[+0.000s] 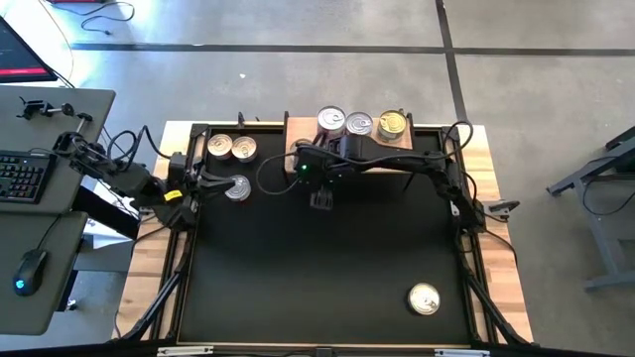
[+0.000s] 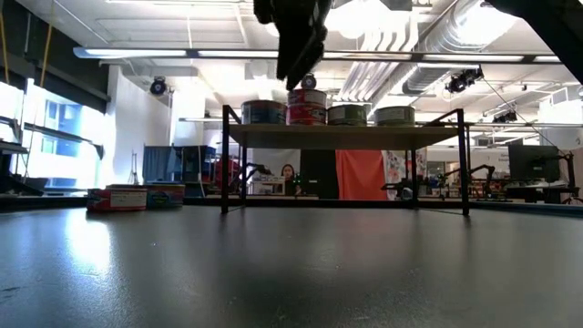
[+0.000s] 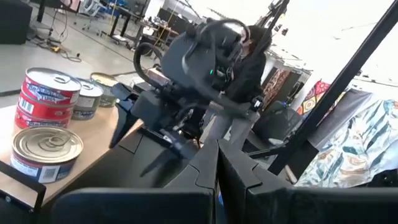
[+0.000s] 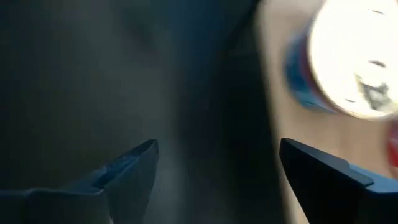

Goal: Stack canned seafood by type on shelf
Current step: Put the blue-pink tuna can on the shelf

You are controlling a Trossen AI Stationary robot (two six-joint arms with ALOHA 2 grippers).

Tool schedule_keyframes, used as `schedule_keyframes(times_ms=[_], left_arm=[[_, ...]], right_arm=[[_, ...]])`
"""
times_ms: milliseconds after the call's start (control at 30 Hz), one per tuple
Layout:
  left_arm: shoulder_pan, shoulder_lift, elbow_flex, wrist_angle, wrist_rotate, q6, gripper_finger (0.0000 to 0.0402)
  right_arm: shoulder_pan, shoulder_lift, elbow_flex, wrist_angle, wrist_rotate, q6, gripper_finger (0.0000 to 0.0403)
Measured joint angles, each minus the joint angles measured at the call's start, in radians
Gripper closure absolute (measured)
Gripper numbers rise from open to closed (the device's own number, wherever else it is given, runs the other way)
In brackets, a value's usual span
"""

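The wooden shelf (image 1: 347, 139) stands at the table's far edge with several tins on its top, among them a silver one (image 1: 330, 121), another silver one (image 1: 359, 124) and a gold one (image 1: 393, 125). In the low view a red-labelled stack (image 2: 307, 105) stands among them. My right gripper (image 1: 320, 198) hangs open just in front of the shelf, above the mat, with nothing between its fingers (image 4: 217, 168). My left gripper (image 3: 217, 165) is shut and waits level at the table's left side (image 1: 203, 182). Loose tins rest flat: two at the far left (image 1: 231, 148), one beside them (image 1: 236, 186), one near right (image 1: 424, 298).
The black mat (image 1: 327, 268) lies bare between the shelf and the near-right tin. The shelf's dark legs (image 2: 225, 159) stand on the table at the far edge. A desk with a keyboard (image 1: 20, 177) and a mouse stands left of the table.
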Motion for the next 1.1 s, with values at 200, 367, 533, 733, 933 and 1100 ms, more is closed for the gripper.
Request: schedule_keyframes(times_ms=[200,367,533,733,933,1100], left_arm=[[0.031,0.028,0.000,-0.002,0.000,-0.059,0.0401],[0.106,0.055,0.000,-0.006,-0.032,-0.174,0.0402],[0.179,0.082,0.000,-0.082,-0.020,-0.240,0.0402],[0.223,0.109,0.000,-0.205,0.011,-0.308,0.0402],[0.249,0.126,0.000,-0.226,0.013,-0.308,0.0401],[0.264,0.131,0.000,-0.230,0.014,-0.290,0.0401]], right_arm=[[0.000,0.001,0.002,0.053,-0.023,-0.086,0.0079],[-0.012,0.001,0.002,0.074,0.032,-0.028,0.0124],[-0.016,0.009,0.002,0.033,0.084,0.049,0.0292],[-0.029,0.022,0.000,0.046,0.223,0.124,0.0388],[-0.089,0.045,0.000,0.074,0.104,0.145,0.0401],[-0.096,0.048,0.000,0.113,0.095,0.153,0.0402]])
